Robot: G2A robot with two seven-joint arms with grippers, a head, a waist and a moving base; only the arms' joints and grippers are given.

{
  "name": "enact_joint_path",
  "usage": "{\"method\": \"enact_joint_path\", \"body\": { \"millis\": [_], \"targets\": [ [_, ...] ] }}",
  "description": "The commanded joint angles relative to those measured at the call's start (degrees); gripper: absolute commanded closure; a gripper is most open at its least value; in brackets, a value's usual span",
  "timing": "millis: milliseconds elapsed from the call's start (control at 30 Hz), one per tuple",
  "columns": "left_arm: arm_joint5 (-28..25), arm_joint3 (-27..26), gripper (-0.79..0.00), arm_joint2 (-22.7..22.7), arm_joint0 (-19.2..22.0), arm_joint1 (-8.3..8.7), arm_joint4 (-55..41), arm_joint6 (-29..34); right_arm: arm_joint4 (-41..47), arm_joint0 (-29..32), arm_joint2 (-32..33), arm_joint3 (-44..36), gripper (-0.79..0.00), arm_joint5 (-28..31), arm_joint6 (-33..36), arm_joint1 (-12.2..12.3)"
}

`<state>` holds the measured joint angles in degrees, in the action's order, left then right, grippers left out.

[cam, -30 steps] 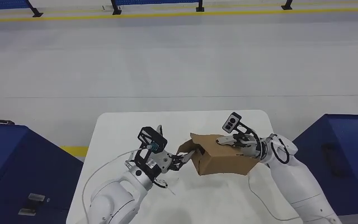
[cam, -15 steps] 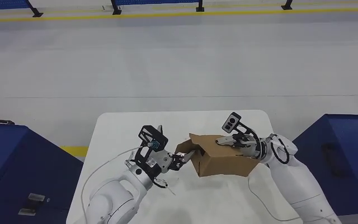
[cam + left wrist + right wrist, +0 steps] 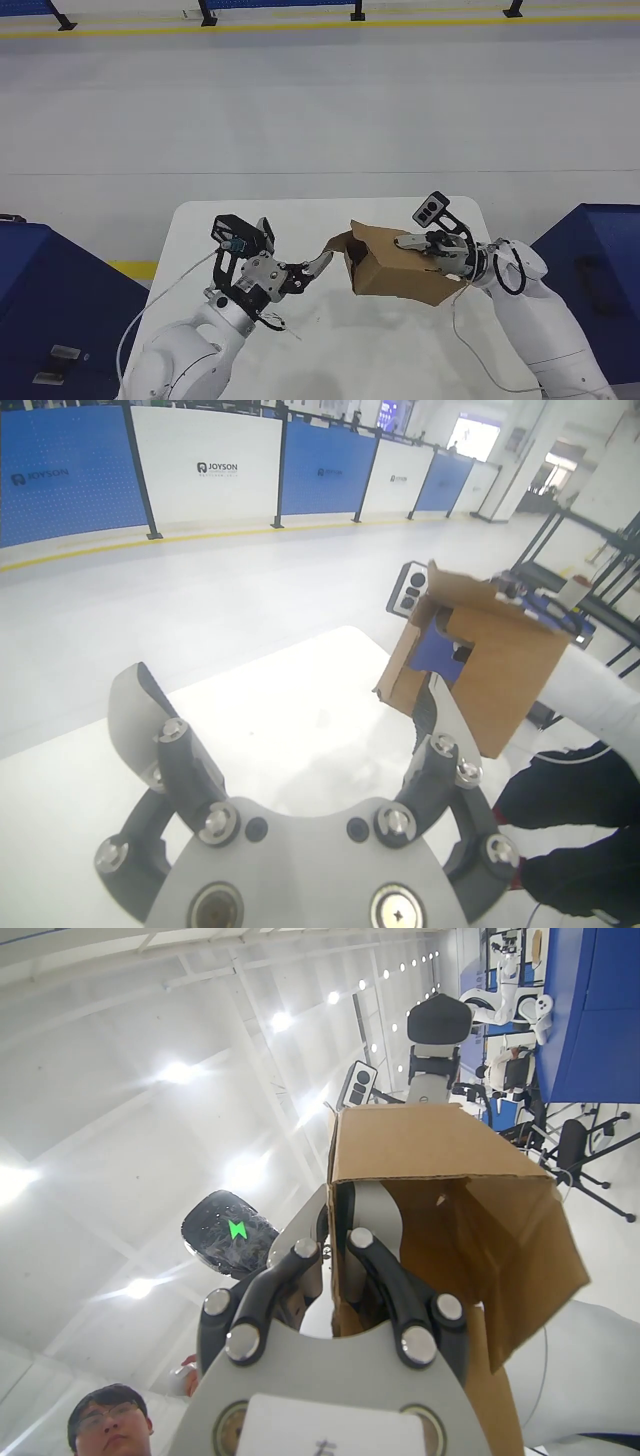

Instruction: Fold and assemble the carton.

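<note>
the brown cardboard carton (image 3: 400, 275) sits right of centre in the top view. it is tilted and seemingly raised off the white table (image 3: 230, 225), with its open end and a loose flap (image 3: 338, 244) facing the frame's left. the right gripper (image 3: 332, 1213) is clenched on one carton wall, one finger inside and one outside. the left gripper (image 3: 282, 695) is released, fingers spread wide, just left of that open end. in the left wrist view one fingertip overlaps the carton's edge, and i cannot tell whether it touches.

the main risk is the hold: a pinch on a single wall looks to be all that carries the carton. a push on the flap could swing the box around that grip or slide the wall out of it. with nothing bracing it from behind, the board might crease away from its fold line. a spread finger could also snag the rim and bend it.

the carton is the only container. its inside shows bare board and the right gripper's inner finger, nothing more. blue shows through it in the left wrist view, so the far end seems unclosed too.
</note>
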<state>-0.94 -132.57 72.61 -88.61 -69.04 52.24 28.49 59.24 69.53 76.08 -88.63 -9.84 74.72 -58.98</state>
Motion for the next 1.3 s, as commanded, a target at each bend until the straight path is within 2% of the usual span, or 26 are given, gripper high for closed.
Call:
{"method": "enact_joint_path", "body": {
  "millis": [0,67,233,267,300,433,500,667,733,767,833,1067,1267],
  "targets": [
    [1.34,-0.74,-0.785,2.51,-0.45,-0.07,-8.86,1.62,1.09,0.32,0.34,0.00,0.000,-0.59,0.46,0.01],
    [1.57,-0.50,-0.785,4.07,-0.48,-0.18,-18.37,3.54,4.54,0.50,0.40,0.18,0.000,-2.23,0.49,-0.15],
    [1.57,-0.50,-0.785,4.07,-0.48,-0.18,-18.37,3.54,4.46,0.68,0.29,-0.43,0.000,-2.10,-0.27,-0.19],
    [2.33,-0.32,-0.785,2.16,-1.51,-0.39,-25.88,5.90,3.31,0.79,0.54,-0.91,0.000,-1.14,-1.37,-0.17],
    [3.22,-0.70,-0.785,2.33,-1.01,-0.40,-30.14,8.40,2.54,1.11,0.73,-1.26,0.000,-0.44,-2.25,-0.15],
    [10.59,-2.07,-0.785,5.18,0.72,-0.49,-46.21,14.60,1.11,1.79,1.47,-2.60,0.000,-0.09,-2.41,0.01],
    [12.70,-2.07,-0.785,6.67,1.79,-0.65,-53.72,14.78,1.70,2.22,1.60,-2.99,0.000,-0.70,-1.75,0.04],
    [12.49,-2.07,-0.785,6.95,2.06,-0.66,-54.24,14.70,3.33,2.46,1.56,-2.96,0.000,-1.56,-1.30,-0.03],
    [13.74,-0.77,-0.785,5.43,1.42,-0.93,-62.80,16.12,3.33,2.46,1.56,-2.96,0.000,-1.56,-1.30,-0.03],
    [14.36,-0.22,-0.785,5.98,2.15,-0.92,-63.28,15.37,3.33,2.46,1.56,-2.96,0.000,-1.56,-1.30,-0.03],
    [15.07,-0.58,-0.785,5.39,3.03,-0.70,-56.44,13.02,1.88,2.79,1.72,-3.99,0.000,-0.40,-3.36,-0.04],
    [16.53,-2.07,-0.785,-1.19,3.98,-0.78,-47.03,7.04,-6.22,5.02,4.31,-7.77,0.000,7.80,-8.61,0.24],
    [21.00,-1.73,-0.785,-5.76,5.44,-0.88,-39.15,3.64,-13.15,7.54,6.00,-11.55,0.000,12.67,-10.50,0.56]
  ]
}}
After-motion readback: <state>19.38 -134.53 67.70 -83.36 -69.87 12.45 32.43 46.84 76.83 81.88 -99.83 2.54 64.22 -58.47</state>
